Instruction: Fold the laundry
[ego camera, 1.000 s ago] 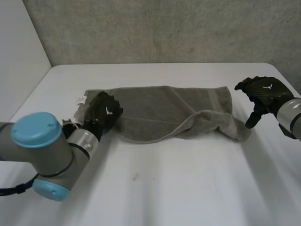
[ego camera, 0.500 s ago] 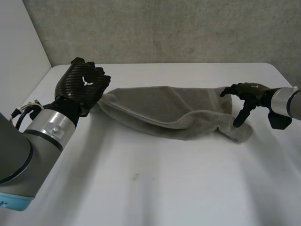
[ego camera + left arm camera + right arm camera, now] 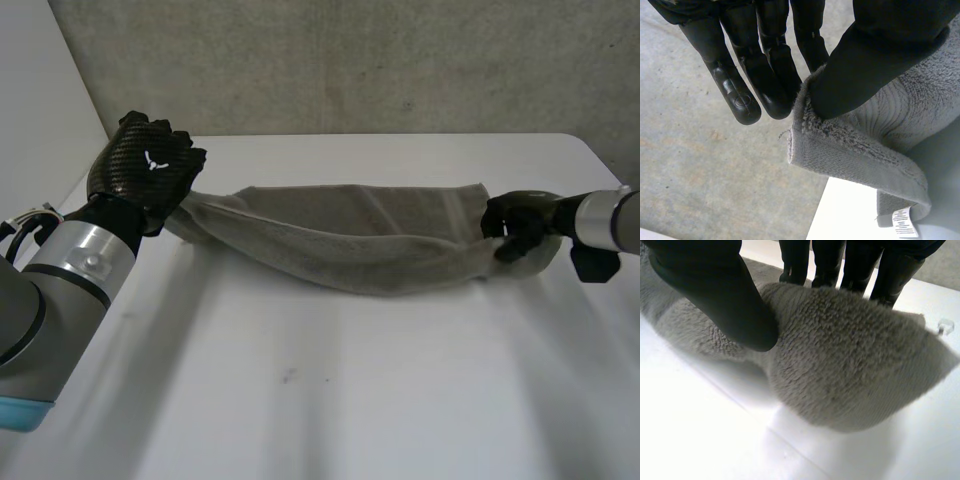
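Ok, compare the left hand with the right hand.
The left hand holds its towel end lifted off the table; the right hand holds its end low, near it. The left hand pinches a hemmed edge; the right hand, a bunched fold. Both pinch between thumb and fingers.

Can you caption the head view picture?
Left hand and right hand pinch opposite ends of the sagging grey towel.

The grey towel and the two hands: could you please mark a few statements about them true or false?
1. The left hand pinches one end of the grey towel. True.
2. The right hand hovers open above the towel. False: it is shut on the towel's other end.
3. The towel lies spread flat on the white table. False: it is bunched, its end at the left hand raised.
4. A white label hangs near the left hand's end. True.
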